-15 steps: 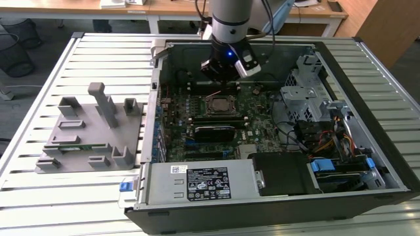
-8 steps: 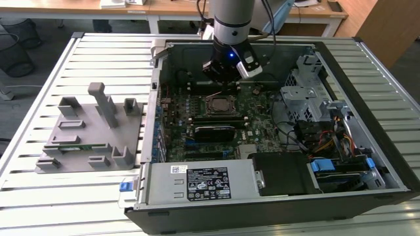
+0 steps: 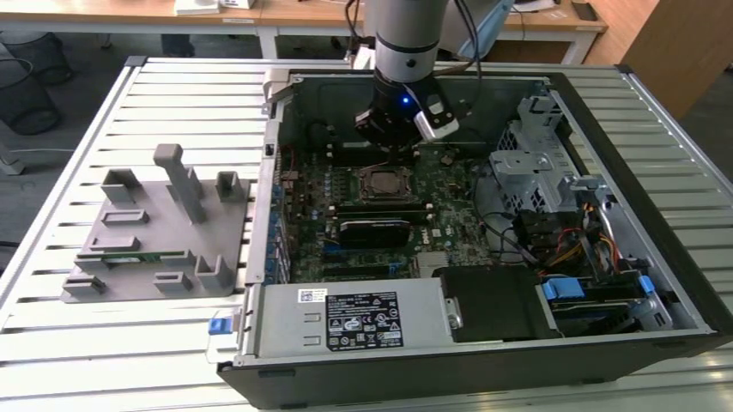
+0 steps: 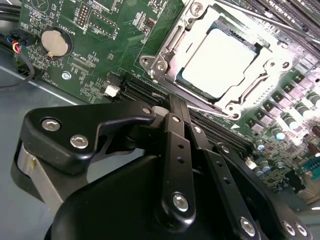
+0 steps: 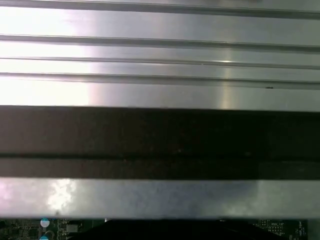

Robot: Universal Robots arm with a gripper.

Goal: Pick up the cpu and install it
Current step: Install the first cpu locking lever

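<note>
The cpu point(image 4: 220, 60), a flat square chip with a bright silvery top, lies inside the motherboard socket point(image 3: 384, 182) with the metal retention frame point(image 4: 165, 55) around it. My gripper point(image 4: 174, 102) hangs just beside the socket, over the black memory slots point(image 4: 145, 90). Its black fingers point(image 4: 176, 145) are pressed together with nothing between them. In the exterior view the gripper point(image 3: 396, 150) stands inside the open computer case point(image 3: 641, 283), just behind the socket.
A grey holder point(image 3: 160, 232) with a green memory stick point(image 3: 132, 255) lies on the slatted table point(image 3: 115, 343) at the exterior view's left. The power supply point(image 3: 343, 318), drive cage point(image 3: 533, 163) and cables point(image 3: 550, 240) crowd the case. A coin battery point(image 4: 53, 42) sits on the board.
</note>
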